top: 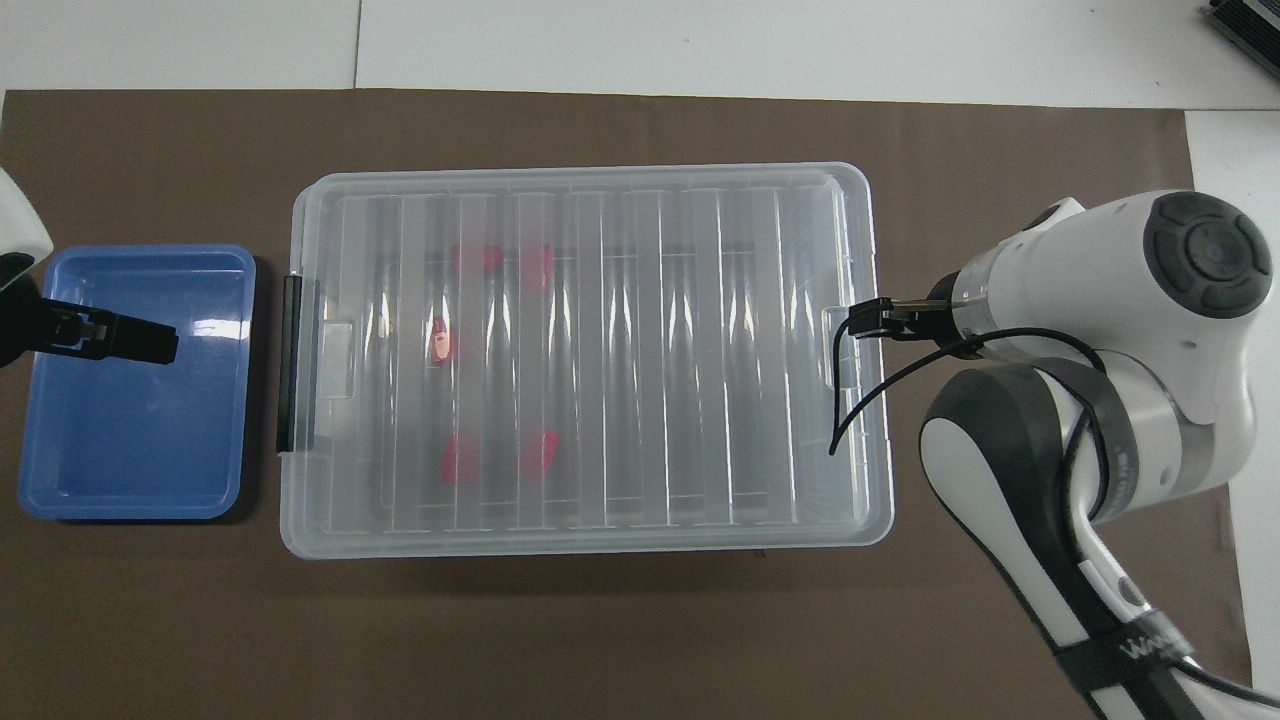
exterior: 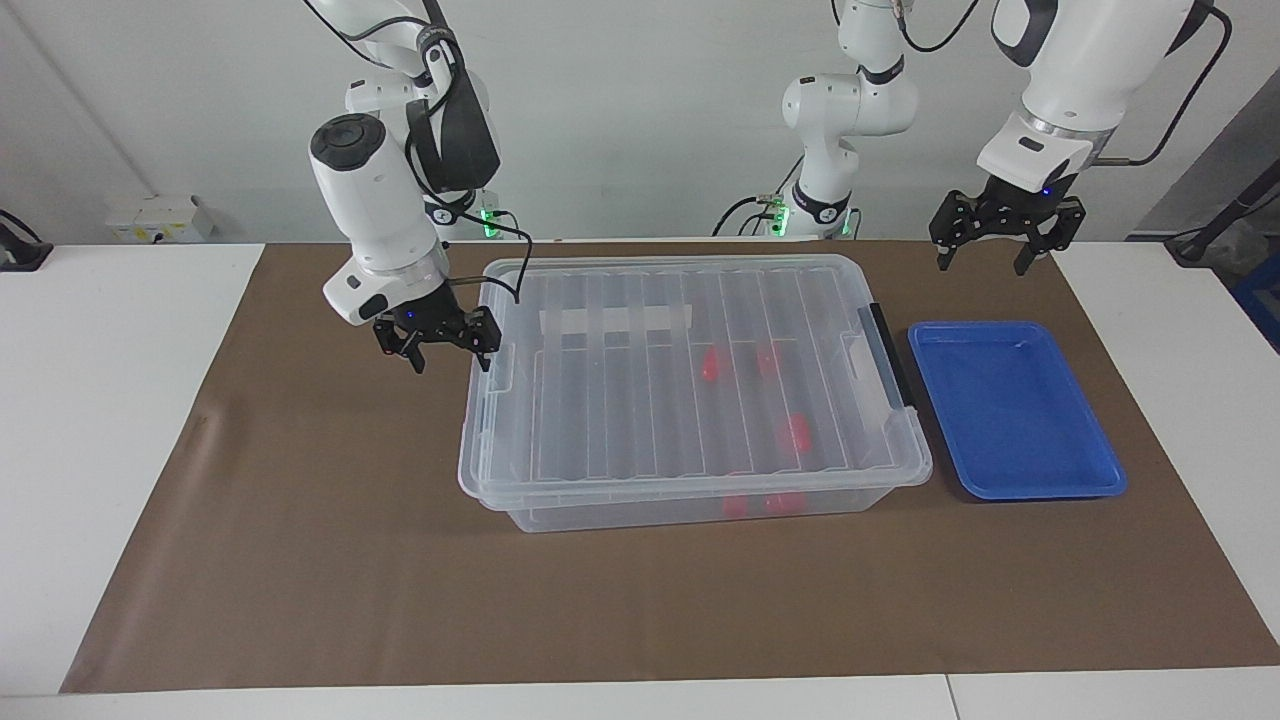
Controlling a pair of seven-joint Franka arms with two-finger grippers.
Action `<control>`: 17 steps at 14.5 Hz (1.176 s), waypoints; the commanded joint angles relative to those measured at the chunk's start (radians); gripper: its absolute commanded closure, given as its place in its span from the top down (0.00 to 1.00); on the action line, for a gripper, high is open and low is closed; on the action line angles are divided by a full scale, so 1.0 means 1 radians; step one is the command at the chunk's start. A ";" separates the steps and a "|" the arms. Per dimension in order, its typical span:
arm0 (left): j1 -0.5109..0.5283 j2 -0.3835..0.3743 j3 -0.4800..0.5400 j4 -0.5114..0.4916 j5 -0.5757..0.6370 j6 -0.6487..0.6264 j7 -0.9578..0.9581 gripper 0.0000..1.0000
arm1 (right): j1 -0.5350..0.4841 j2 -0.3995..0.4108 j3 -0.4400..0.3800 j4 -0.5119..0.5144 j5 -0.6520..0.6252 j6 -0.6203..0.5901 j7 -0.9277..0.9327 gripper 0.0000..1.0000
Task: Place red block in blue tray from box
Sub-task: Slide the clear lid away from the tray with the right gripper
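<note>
A ribbed lid (exterior: 690, 365) closes the box (exterior: 690, 385), shutting off the red blocks (exterior: 711, 363) inside from above. The blue tray (exterior: 1015, 412) lies open. Brown mat (exterior: 330, 500) around both is bare.

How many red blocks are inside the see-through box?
5, all in the lidded box toward the blue tray's end: two farthest from the robots, one midway, two nearest. The ribbed lid could hide more.

The right gripper (exterior: 448, 357) pointed straight down from a bent wrist, fingers spread wide and empty. The left gripper (exterior: 992, 256) hung raised below its forearm, fingers likewise apart, holding nothing, the arm waiting.
</note>
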 commanded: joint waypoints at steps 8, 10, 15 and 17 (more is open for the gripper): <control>0.003 -0.009 0.001 -0.002 -0.007 -0.006 0.004 1.00 | -0.016 -0.020 -0.001 -0.037 0.011 -0.001 0.010 0.98; 0.003 -0.009 0.001 -0.002 -0.007 -0.008 0.003 1.00 | -0.030 -0.021 -0.002 -0.037 0.011 -0.002 0.003 0.99; 0.003 -0.009 0.001 -0.002 -0.007 -0.006 0.004 1.00 | -0.087 -0.023 -0.002 -0.037 0.009 -0.042 -0.043 1.00; 0.003 -0.009 0.000 -0.002 -0.007 -0.008 0.004 1.00 | -0.126 -0.024 -0.002 -0.037 0.009 -0.059 -0.070 1.00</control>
